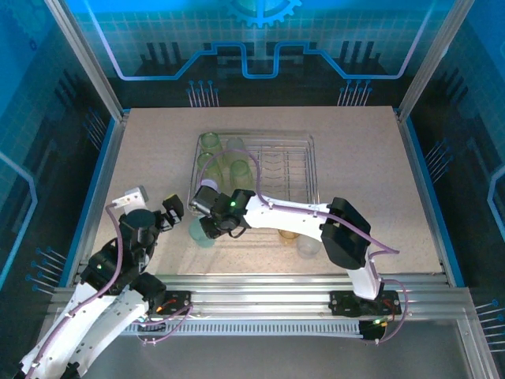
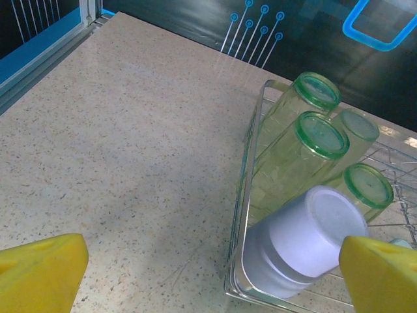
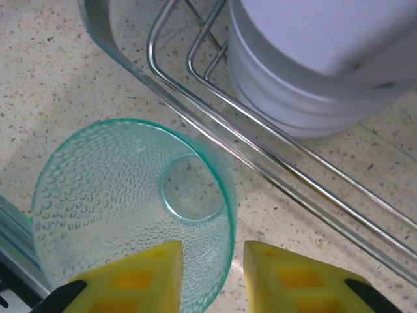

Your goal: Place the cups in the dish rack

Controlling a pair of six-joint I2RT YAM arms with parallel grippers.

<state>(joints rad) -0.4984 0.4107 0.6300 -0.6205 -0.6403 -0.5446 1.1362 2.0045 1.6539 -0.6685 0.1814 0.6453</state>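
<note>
Straddling now: right gripper has one yellow finger inside the small teal translucent plastic cup and the other outside, with the near wall of the rim between them.
Right jaws: partly apart, with the cup wall in the gap; I cannot tell whether the pads are biting yet.
Cup axis: the mouth faces up at the wrist camera and the base ring shows down the middle. The long axis looks roughly in line with the fingers' reach, so I judge this a rim pinch rather than a side wrap.
Cup from the tool: the body spreads toward 10 o'clock of the fingertips in the right wrist view.
Cup on the table: it sits on the speckled beige tabletop, just outside the front-left corner of the silvery wire dish rack, so it is not loaded yet.
Rack from the cup: toward 1 o'clock in the overhead view, with the rail wires running close beside the cup.
Neighbour: a lilac-purple plastic cup lies inside that corner, also at 1 o'clock. By my reading, the lift must clear both the rail and this cup.
Nearer arm: the right, already on the cup. The left gripper hangs at about 10 o'clock of the cup, jaws spread wide and holding nothing.
</note>
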